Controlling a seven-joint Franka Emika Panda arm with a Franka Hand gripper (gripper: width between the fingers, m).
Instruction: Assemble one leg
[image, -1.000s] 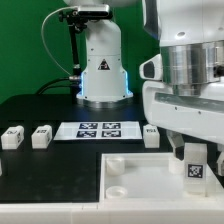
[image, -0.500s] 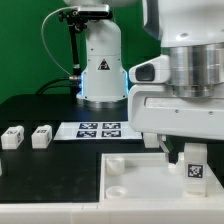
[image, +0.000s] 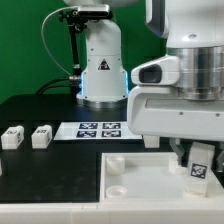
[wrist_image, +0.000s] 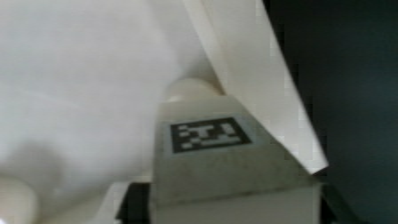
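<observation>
White leg (image: 200, 167) with square tag between the end effector's closing fingers, low over the large flat white piece (image: 150, 180) near its right side in the exterior view. Two more legs (image: 12, 137) beside the marker board (image: 98, 129) on the black counter (image: 40, 110), well apart.

leg (image: 200, 167) over tabletop (image: 150, 182) — exterior view's right

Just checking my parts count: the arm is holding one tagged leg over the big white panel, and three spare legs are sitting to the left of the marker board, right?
Not quite. The exterior view shows two spare legs left of the marker board, not three. The tagged leg over the white panel is between the fingers, not yet held.
</observation>
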